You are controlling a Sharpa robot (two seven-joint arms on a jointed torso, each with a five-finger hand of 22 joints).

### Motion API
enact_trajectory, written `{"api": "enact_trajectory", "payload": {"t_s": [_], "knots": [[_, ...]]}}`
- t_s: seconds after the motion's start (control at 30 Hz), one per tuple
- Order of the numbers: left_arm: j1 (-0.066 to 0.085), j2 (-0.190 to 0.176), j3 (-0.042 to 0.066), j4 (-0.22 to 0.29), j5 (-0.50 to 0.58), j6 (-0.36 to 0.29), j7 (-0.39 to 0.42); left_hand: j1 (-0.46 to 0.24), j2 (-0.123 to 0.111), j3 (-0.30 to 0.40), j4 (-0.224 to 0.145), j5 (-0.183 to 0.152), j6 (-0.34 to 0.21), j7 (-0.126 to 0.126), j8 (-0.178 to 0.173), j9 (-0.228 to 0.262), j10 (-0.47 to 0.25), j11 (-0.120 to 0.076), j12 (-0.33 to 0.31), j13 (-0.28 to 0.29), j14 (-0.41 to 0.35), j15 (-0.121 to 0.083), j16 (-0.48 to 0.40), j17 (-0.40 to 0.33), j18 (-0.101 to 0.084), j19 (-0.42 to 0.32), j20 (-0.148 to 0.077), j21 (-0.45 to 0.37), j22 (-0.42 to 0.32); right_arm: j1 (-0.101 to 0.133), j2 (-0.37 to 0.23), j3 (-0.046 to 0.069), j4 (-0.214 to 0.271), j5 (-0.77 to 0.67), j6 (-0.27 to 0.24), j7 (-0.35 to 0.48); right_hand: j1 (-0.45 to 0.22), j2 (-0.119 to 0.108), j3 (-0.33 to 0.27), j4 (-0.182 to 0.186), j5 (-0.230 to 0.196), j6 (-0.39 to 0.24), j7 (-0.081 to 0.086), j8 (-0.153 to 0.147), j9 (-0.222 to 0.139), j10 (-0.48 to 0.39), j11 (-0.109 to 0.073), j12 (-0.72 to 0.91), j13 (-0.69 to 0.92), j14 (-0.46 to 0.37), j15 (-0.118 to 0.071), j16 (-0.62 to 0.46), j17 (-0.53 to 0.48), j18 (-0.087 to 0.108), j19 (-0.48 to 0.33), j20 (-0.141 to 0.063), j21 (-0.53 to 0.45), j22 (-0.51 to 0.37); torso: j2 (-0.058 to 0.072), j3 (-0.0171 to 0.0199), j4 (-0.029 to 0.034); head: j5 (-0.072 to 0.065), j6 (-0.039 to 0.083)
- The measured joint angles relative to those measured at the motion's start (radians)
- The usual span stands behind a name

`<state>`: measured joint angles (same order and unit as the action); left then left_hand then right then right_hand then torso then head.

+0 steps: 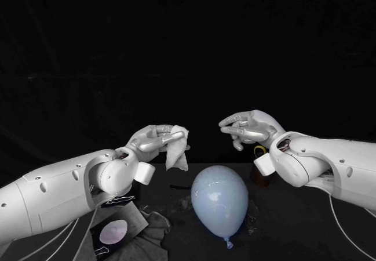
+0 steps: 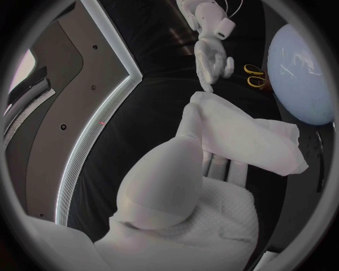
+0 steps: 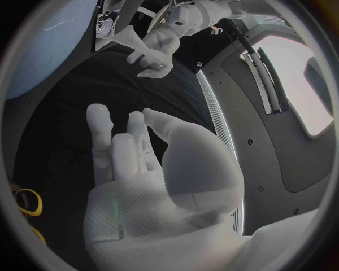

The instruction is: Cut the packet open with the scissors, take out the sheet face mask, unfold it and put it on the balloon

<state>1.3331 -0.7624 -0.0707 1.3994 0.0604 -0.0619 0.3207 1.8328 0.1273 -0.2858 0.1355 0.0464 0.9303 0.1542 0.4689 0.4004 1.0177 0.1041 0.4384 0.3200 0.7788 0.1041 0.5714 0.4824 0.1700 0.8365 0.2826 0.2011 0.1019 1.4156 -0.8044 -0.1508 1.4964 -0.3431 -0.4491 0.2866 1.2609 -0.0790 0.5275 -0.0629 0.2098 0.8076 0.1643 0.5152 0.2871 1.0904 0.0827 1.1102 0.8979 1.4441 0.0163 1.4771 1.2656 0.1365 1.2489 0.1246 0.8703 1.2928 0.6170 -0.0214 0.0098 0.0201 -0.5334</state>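
The left hand [image 1: 153,139] pinches the limp, probably slippery sheet mask [image 1: 177,152]; the empty, half-open right hand [image 1: 250,128] should take its hanging corner.

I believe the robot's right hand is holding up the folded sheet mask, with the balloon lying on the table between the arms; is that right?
Not quite: the head view shows the left hand holding up the folded sheet mask; the right hand holds nothing. The balloon does lie on the table between the arms.
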Motion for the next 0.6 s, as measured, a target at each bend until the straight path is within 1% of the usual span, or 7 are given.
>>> {"api": "enact_trajectory", "payload": {"t_s": [0.1,0.13,0.17,0.27,0.3,0.4,0.6], "knots": [[-0.005,-0.008,0.0,0.021,0.009,-0.06,0.021,0.0,0.0,0.008,-0.014,0.0,-0.003,0.003,0.0,0.0,-0.007,0.003,-0.023,-0.022,-0.004,0.004,-0.01,-0.015,0.0,-0.004,-0.004,0.006,0.002,-0.014,-0.013,0.0,0.046,-0.025,-0.059,0.0,-0.01,-0.009,-0.002,0.02,0.024,0.03,-0.015,0.0,-0.01,0.153,-0.016,0.167,0.212,0.02,-0.009,0.052,0.037,-0.031,0.09,-0.013,0.187,0.014,0.0,0.0,0.0001,0.002,-0.004],[-0.007,-0.011,0.0,0.031,0.013,-0.085,0.03,0.0,0.0,0.012,-0.017,0.0,-0.003,0.003,0.0,0.0,-0.007,0.003,-0.029,-0.028,-0.003,0.004,-0.014,-0.019,0.0,-0.004,-0.004,0.006,0.003,-0.02,-0.016,0.0,0.066,-0.042,-0.082,-0.002,-0.014,-0.013,-0.002,0.025,0.025,0.036,-0.018,0.0,-0.014,0.19,-0.018,0.205,0.261,0.023,-0.011,0.063,0.041,-0.038,0.108,-0.016,0.227,0.015,0.0,0.0,0.0002,0.003,-0.005],[-0.009,-0.014,0.0,0.039,0.016,-0.104,0.036,0.0,0.0,0.013,-0.025,0.0,-0.005,0.005,0.0,0.0,-0.006,0.004,-0.035,-0.035,-0.003,0.003,-0.016,-0.024,0.0,-0.004,-0.004,0.006,0.004,-0.024,-0.017,-0.001,0.081,-0.056,-0.097,-0.004,-0.018,-0.009,-0.005,0.028,0.025,0.04,-0.022,0.0,-0.018,0.224,-0.021,0.238,0.307,0.024,-0.012,0.071,0.042,-0.038,0.126,-0.018,0.265,0.015,0.0,0.0001,0.0004,0.004,-0.007],[-0.013,-0.02,0.0,0.061,0.024,-0.159,0.055,0.0,0.0,0.018,-0.04,0.0,-0.006,0.008,-0.001,-0.003,0.001,0.011,-0.046,-0.05,-0.003,0.004,-0.018,-0.035,0.0,-0.011,-0.004,0.014,0.008,-0.036,-0.016,-0.001,0.124,-0.108,-0.142,-0.015,-0.026,-0.012,-0.006,0.038,0.025,0.061,-0.028,-0.007,-0.024,0.294,-0.027,0.3,0.392,0.019,-0.017,0.087,0.042,-0.06,0.164,-0.024,0.347,0.015,0.0,0.0001,0.0009,0.007,-0.012],[-0.015,-0.022,0.0,0.068,0.026,-0.176,0.061,0.0,0.0,0.02,-0.048,0.0,-0.003,0.011,-0.004,-0.005,0.006,0.01,-0.047,-0.054,-0.003,0.004,-0.018,-0.038,-0.001,-0.011,-0.004,0.016,0.009,-0.039,-0.014,-0.001,0.134,-0.124,-0.155,-0.02,-0.031,-0.017,-0.01,0.042,0.025,0.061,-0.029,-0.011,-0.026,0.31,-0.028,0.314,0.4,0.021,-0.019,0.09,0.042,-0.06,0.171,-0.025,0.363,0.015,0.0,0.0002,0.0011,0.008,-0.012],[-0.02,-0.026,0.0,0.087,0.032,-0.225,0.077,0.0,0.0,0.023,-0.053,0.0,-0.002,0.012,-0.006,-0.008,0.016,0.007,-0.047,-0.061,-0.003,0.004,-0.018,-0.043,-0.001,-0.011,-0.004,0.022,0.012,-0.048,-0.001,-0.001,0.16,-0.174,-0.193,-0.036,-0.032,-0.018,-0.01,0.049,0.025,0.07,-0.03,-0.02,-0.032,0.349,-0.03,0.349,0.41,0.024,-0.022,0.09,0.045,-0.06,0.184,-0.029,0.395,0.015,0.0,0.0002,0.0012,0.012,-0.012],[-0.026,-0.028,0.0,0.111,0.042,-0.299,0.101,0.0,0.0,0.021,-0.06,0.0,0.008,0.01,-0.006,-0.012,0.023,0.007,-0.047,-0.068,0.004,0.0,-0.018,-0.049,-0.001,-0.011,-0.004,0.031,0.019,-0.053,0.035,-0.001,0.17,-0.229,-0.246,-0.061,-0.037,-0.023,-0.01,0.055,0.025,0.07,-0.03,-0.041,-0.042,0.372,-0.027,0.404,0.412,0.024,-0.022,0.09,0.045,-0.061,0.201,-0.03,0.432,0.015,0.0,-0.0003,0.0016,0.017,-0.014]]}}
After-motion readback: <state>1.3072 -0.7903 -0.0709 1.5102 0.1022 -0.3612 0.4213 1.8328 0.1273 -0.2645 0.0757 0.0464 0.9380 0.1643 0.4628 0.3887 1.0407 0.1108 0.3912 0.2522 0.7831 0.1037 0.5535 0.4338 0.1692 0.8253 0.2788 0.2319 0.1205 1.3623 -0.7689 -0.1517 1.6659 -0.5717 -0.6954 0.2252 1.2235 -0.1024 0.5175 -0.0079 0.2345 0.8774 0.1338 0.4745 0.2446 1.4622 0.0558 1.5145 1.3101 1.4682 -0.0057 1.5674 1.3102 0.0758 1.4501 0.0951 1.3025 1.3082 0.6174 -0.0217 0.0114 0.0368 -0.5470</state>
